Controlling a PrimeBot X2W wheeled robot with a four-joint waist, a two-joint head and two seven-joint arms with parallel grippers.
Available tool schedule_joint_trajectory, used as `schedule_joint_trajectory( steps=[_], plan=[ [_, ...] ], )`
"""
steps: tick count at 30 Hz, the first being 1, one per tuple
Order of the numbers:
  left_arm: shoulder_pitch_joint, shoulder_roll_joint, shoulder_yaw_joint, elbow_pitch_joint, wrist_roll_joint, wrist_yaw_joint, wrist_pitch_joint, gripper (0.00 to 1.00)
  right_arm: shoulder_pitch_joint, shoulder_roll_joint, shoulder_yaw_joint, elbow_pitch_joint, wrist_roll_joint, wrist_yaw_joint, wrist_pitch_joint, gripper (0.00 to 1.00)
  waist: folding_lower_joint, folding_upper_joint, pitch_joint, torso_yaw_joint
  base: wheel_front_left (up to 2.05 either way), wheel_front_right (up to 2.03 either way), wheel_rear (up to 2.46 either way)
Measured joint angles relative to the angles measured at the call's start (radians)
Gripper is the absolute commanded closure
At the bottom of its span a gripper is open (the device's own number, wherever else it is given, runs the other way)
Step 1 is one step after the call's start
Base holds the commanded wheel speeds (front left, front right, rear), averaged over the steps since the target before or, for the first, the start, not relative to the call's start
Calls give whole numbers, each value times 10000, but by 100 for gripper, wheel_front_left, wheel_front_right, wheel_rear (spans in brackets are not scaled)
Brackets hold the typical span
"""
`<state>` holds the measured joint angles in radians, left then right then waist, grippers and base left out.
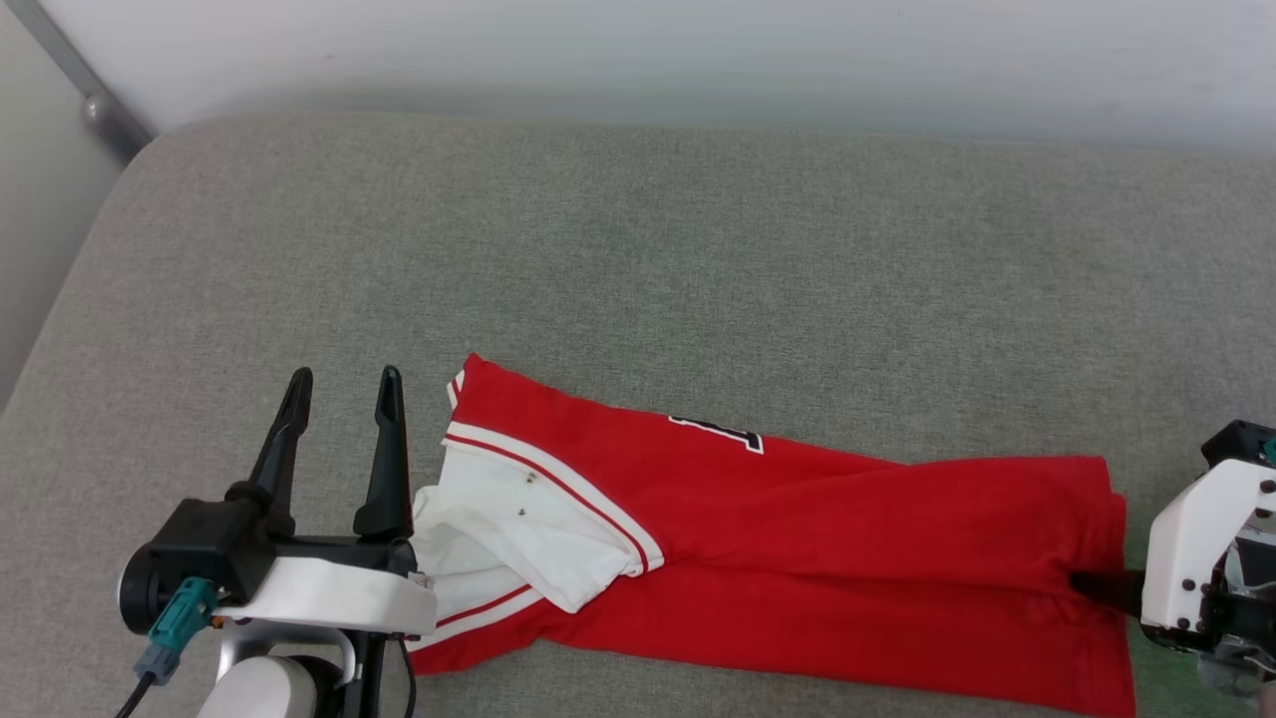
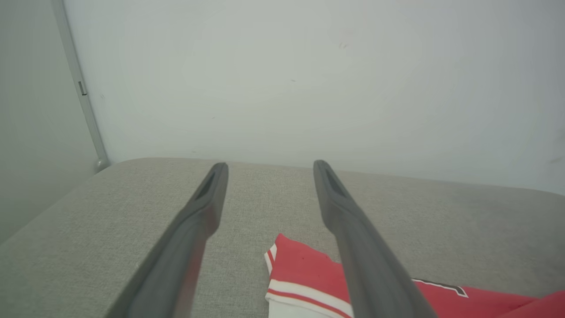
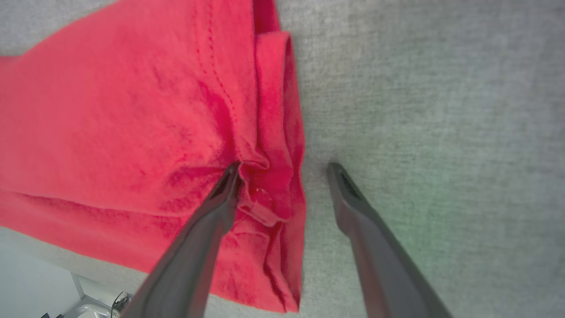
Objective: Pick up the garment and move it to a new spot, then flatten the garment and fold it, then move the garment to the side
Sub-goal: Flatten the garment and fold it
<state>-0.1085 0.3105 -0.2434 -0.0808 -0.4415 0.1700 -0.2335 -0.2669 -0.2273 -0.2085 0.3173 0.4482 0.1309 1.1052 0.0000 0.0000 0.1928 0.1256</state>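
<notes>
One garment (image 3: 110,110) edge inside right gripper (image 3: 284,167)

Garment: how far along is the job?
Done: the garment lies folded into a long strip on the cushion. In hand: open right claw straddles its hem, open left claw beside the sleeve. Left: likely a crosswise fold, then moving it aside.

Garment (image 1: 797,519): lettering (image 1: 720,433) mostly folded under, unreadable; lower right corner cut by the head view's bottom edge; cut by the bottom edge in the left wrist view, and by the top and left edges in the right wrist view
White sleeve (image 1: 518,529): lower part hidden behind the left gripper (image 1: 344,376) wrist; dark specks (image 1: 529,478) too small to identify
Right gripper (image 3: 284,168): cut by the head view's right edge, one finger showing; whether that fingertip lay on or under the hem could not be told
</notes>
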Motion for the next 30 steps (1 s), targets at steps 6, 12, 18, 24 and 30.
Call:
schedule_joint_trajectory(
  steps=[6, 12, 18, 24, 30],
  plan=[
    [-58, 104, -54, 59, 125, -12, -15, 0, -299, 54, 399, 326, 140, 0, -44, 100, 0, 0, -33, -164, 0, 0, 0],
    [-1, 343, -92, 123, 291, 127, 199, 0, -511, 13, 874, 566, 416, 0, -370, 100, 1, 0, -376, -342, 0, 0, 0],
    [492, 525, -113, 111, 324, 318, 481, 0, -539, -345, 1367, 211, 727, 0, -673, 100, 0, 0, -1007, -602, 0, 0, 0],
    [1098, 600, -52, 44, 242, 510, 604, 0, -331, -851, 1262, -194, 792, 0, -654, 100, 0, 0, -1638, -991, 0, 0, 0],
    [1491, 652, -82, -59, 253, 686, 675, 0, 12, -1304, -25, -773, 462, 0, -247, 100, 0, 0, -2012, -1331, 0, 0, 0]
  ],
)
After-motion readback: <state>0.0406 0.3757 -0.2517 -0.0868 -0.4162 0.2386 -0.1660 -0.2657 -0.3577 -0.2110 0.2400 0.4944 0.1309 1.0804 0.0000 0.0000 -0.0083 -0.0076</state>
